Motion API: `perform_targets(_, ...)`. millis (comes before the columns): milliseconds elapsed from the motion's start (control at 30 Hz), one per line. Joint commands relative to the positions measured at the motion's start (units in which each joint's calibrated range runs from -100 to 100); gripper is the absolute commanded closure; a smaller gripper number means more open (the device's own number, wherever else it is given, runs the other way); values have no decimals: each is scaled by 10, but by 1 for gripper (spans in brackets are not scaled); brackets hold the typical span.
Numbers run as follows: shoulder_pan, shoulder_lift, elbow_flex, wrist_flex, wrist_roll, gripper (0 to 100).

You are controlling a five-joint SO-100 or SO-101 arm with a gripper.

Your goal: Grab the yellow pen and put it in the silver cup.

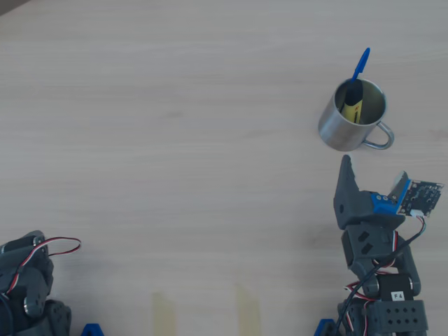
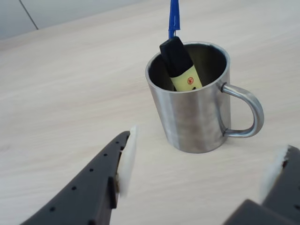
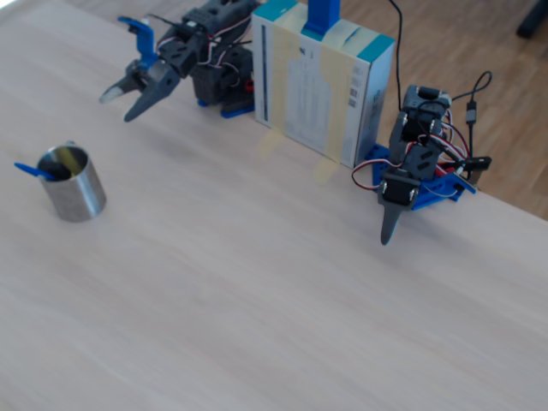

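The silver cup [image 1: 337, 127] [image 2: 197, 117] [image 3: 79, 197] stands upright on the pale wooden table, handle toward the right in the wrist view. Inside it the yellow pen [image 1: 353, 108] [image 2: 186, 77] leans black cap up, next to a thin blue pen [image 1: 360, 63] [image 2: 174, 16] that sticks out over the rim. My gripper [image 1: 372, 175] [image 2: 208, 140] [image 3: 118, 106] is open and empty, a short way in front of the cup and touching nothing. White pads line its fingers [image 2: 125, 157].
A second arm [image 1: 24, 287] [image 3: 407, 175] rests folded at the table edge, its gripper pointing down. A white and teal box [image 3: 321, 86] stands between the two arm bases. Two strips of tape [image 1: 164, 315] lie near the table's front edge.
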Motion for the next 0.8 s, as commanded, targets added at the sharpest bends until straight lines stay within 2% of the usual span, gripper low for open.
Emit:
perform_targets(0, 3, -23, 15, 1, 1, 58)
perform_targets(267, 2, -66, 66, 12, 2, 58)
perform_targets(767, 3, -169, 65, 227, 6, 58)
